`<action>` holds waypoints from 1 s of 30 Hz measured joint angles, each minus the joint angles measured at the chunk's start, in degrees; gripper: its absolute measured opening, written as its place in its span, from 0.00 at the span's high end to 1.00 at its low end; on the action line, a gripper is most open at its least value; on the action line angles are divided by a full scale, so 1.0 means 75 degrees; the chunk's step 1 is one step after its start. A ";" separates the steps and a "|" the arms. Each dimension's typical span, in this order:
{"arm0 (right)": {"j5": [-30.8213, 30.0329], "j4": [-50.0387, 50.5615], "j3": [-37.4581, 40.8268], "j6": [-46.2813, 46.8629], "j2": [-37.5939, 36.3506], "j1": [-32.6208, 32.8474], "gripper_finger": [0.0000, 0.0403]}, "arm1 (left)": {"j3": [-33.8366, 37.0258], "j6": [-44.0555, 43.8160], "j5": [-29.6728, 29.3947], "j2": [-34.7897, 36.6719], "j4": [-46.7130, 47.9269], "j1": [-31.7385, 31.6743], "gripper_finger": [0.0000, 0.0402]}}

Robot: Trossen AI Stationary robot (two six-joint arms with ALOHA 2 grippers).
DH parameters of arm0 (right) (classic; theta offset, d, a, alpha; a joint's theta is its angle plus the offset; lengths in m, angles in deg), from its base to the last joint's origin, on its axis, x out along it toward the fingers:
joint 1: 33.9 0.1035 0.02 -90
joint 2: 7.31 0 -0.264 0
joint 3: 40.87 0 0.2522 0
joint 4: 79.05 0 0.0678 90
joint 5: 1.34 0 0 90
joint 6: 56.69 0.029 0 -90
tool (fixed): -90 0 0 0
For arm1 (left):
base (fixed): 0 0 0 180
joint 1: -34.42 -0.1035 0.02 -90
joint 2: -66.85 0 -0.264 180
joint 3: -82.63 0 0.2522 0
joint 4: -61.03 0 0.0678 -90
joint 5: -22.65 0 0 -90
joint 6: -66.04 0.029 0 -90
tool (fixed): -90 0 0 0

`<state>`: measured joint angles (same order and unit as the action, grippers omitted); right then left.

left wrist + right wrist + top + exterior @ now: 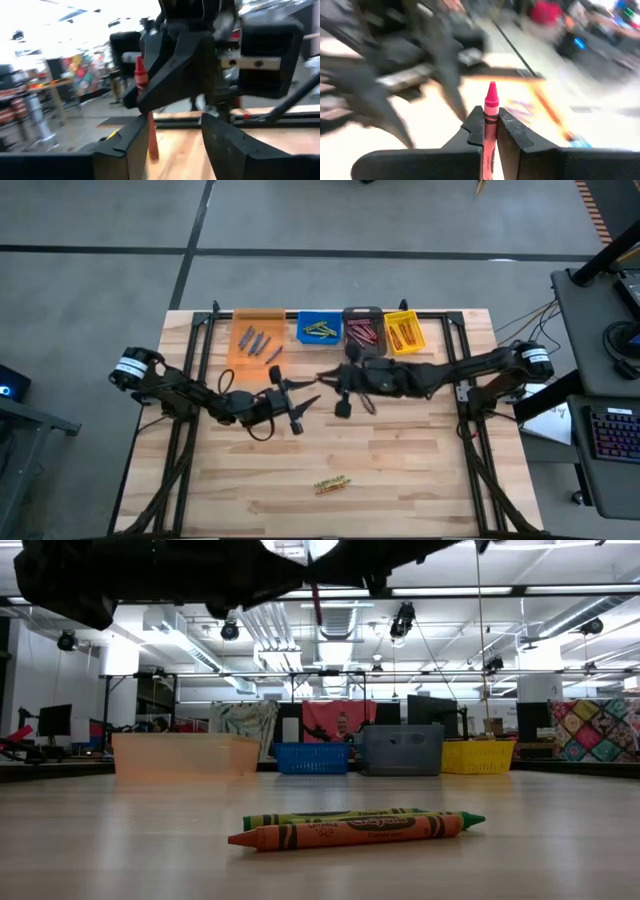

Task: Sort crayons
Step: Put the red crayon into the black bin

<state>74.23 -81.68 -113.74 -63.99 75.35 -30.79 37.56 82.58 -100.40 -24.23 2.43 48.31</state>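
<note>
Light is bright and even, coming from ceiling strip lamps point(470, 590) that glare white above the right gripper point(490, 131). Both wrist views smear with motion blur — the far arm ahead of the left gripper point(172, 145) streaks, the room beyond washes out. Around both grippers the table point(400, 470) shows only soft, faint shadows — low view stays sharp.

Four bins point(325, 330) are lined along the table's point(400, 460) far edge, with crayons inside each. Two crayons point(332, 484) are laid together near the front edge, well apart from the bins.
</note>
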 joint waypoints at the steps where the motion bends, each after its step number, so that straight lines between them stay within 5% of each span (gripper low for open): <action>1: -0.0228 0.0715 -0.0291 0.0036 0.0000 -0.0094 0.97 | 0.0001 -0.0016 -0.0196 0.0000 0.0065 0.0000 0.59; 9: -0.1137 0.4613 -0.1601 0.0864 0.0000 -0.1528 0.97 | 0.0006 -0.0134 -0.2675 0.0006 0.0677 0.0001 0.56; 13: -0.0765 0.5402 -0.1402 0.1587 0.0003 -0.2688 0.97 | 0.0009 -0.0202 -0.2919 0.0006 0.1001 -0.0003 0.56; 22: -0.0022 0.3221 0.0392 0.1777 0.0003 -0.4380 0.95 | 0.0009 -0.0495 -0.2917 0.0003 0.1301 -0.0003 0.57; 30: 0.0386 0.2450 0.1041 0.2097 0.0003 -0.4721 0.90 | 0.0009 -0.0554 -0.2919 0.0003 0.1554 -0.0003 0.61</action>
<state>77.13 -63.30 -105.93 -48.27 75.37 -66.20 37.62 78.42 -122.29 -24.21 14.09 48.28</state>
